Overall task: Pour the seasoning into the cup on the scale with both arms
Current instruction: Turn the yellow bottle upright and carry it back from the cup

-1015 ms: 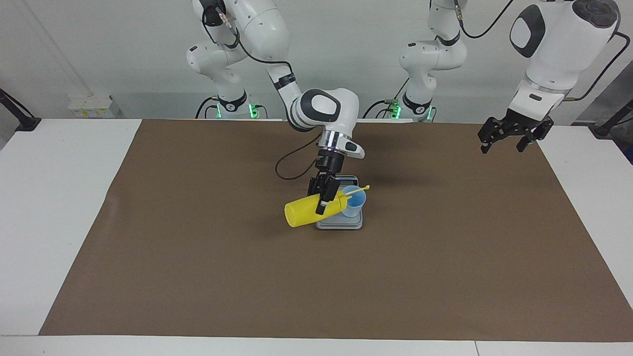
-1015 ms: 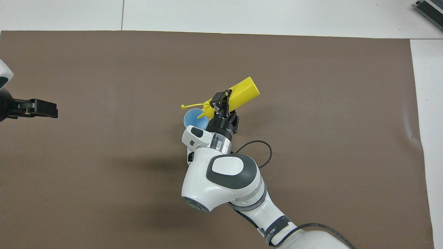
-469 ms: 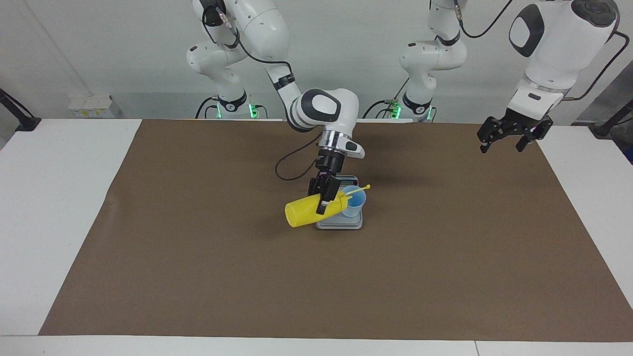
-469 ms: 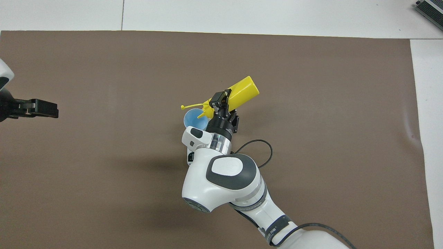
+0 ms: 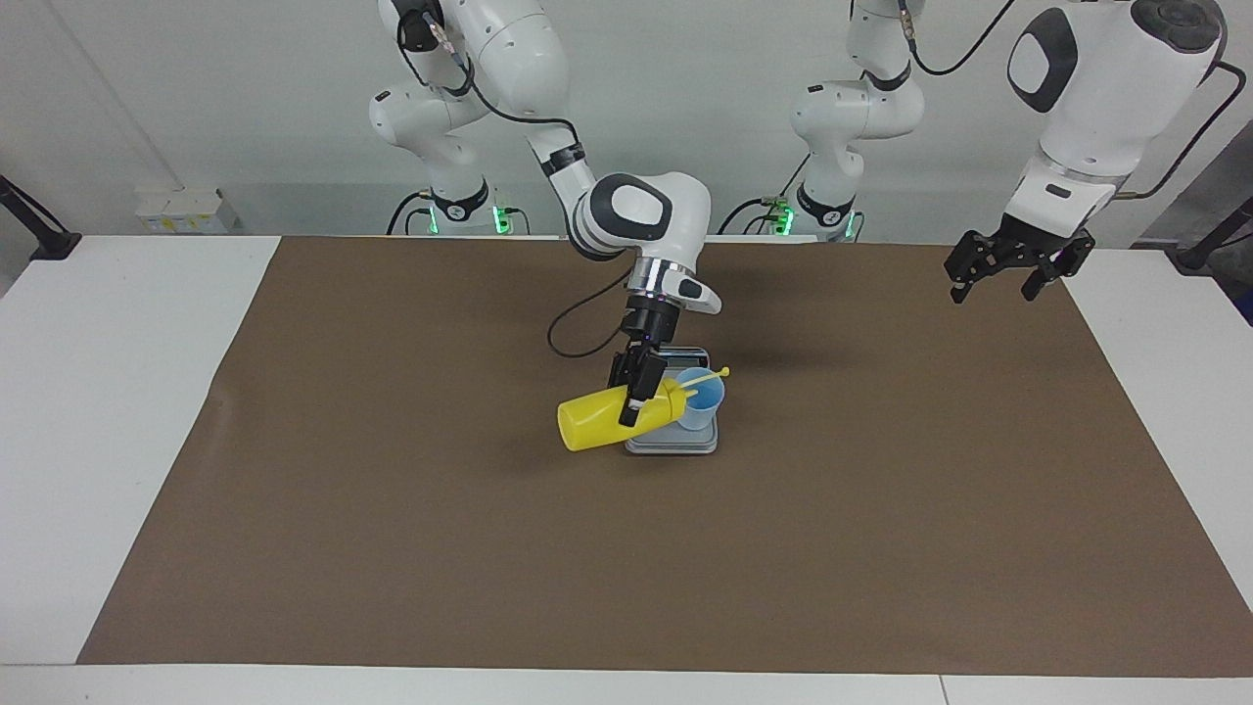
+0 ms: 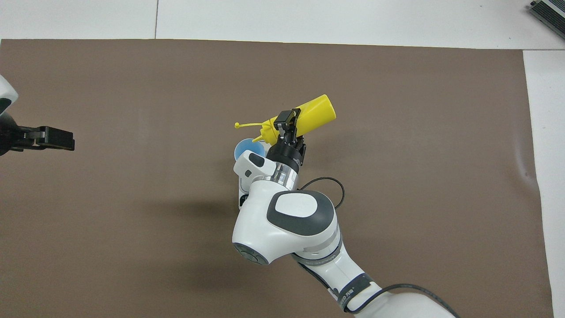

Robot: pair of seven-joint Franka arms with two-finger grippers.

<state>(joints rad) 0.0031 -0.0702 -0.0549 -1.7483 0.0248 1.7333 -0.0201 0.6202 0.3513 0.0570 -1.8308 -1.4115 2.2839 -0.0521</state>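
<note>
Right gripper (image 5: 631, 399) clamped on yellow seasoning bottle (image 5: 597, 422), tipped, nozzle over blue cup (image 5: 701, 399) on scale (image 5: 675, 446). Left gripper (image 5: 1013, 269) fingers apart, waits well apart from scale.

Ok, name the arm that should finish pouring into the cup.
Right. The right gripper is shut on the seasoning bottle, tipped with its nozzle at the cup on the scale. The left gripper waits empty above the mat's edge.
</note>
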